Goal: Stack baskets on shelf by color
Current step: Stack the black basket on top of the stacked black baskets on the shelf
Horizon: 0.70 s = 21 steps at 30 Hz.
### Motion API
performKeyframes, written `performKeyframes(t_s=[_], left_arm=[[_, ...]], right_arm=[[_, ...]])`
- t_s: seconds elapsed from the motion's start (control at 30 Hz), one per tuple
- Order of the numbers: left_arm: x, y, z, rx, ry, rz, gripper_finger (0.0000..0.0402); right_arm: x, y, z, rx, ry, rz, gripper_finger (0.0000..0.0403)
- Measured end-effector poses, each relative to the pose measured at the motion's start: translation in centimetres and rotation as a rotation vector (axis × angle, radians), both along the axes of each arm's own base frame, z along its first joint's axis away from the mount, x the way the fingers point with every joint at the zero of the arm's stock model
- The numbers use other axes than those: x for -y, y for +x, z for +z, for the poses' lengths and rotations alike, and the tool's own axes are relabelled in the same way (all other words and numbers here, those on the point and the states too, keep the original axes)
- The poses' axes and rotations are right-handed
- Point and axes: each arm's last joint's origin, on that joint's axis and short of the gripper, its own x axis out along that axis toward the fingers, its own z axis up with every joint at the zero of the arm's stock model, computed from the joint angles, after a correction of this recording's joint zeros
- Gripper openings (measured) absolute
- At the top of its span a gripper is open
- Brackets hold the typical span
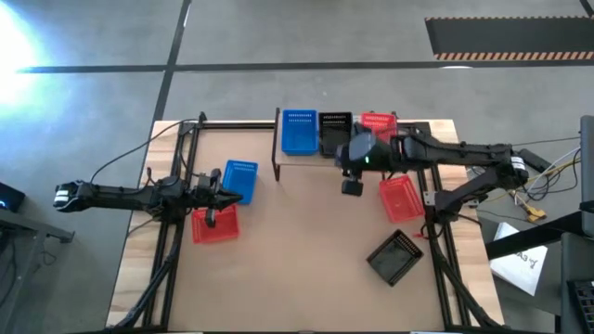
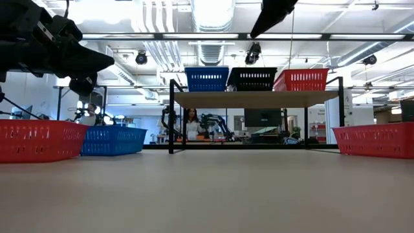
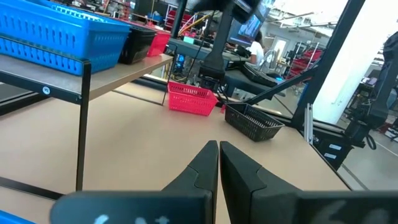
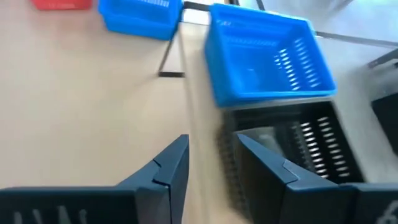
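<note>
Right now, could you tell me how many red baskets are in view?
3: one red basket on the shelf at its right end, one on the table right of the shelf, and one under the left gripper. Stacked ones may be hidden.

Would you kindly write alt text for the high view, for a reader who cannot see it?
The shelf carries a blue basket, a black basket and a red basket, with the right gripper in front of it. The left gripper is above a red basket on the table.
</note>
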Motion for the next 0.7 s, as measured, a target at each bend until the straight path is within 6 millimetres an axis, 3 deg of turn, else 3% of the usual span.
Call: performKeyframes(t_s=[0.23,0.43,0.7], left_arm=[[0.0,0.0,0.0,0.000,0.000,0.000,0.0000],[0.0,0.0,0.0,0.000,0.000,0.000,0.0000],[0.0,0.0,0.0,0.000,0.000,0.000,0.0000]], right_arm=[[-7.6,-0.1,-3.8,-0.011,-0.074,0.002,0.0097],[-13.9,-1.3,-6.2,0.045,-0.021,0.038,0.0079],[-20.0,-3.0,-8.9,0.070,0.108,0.028,0.0059]])
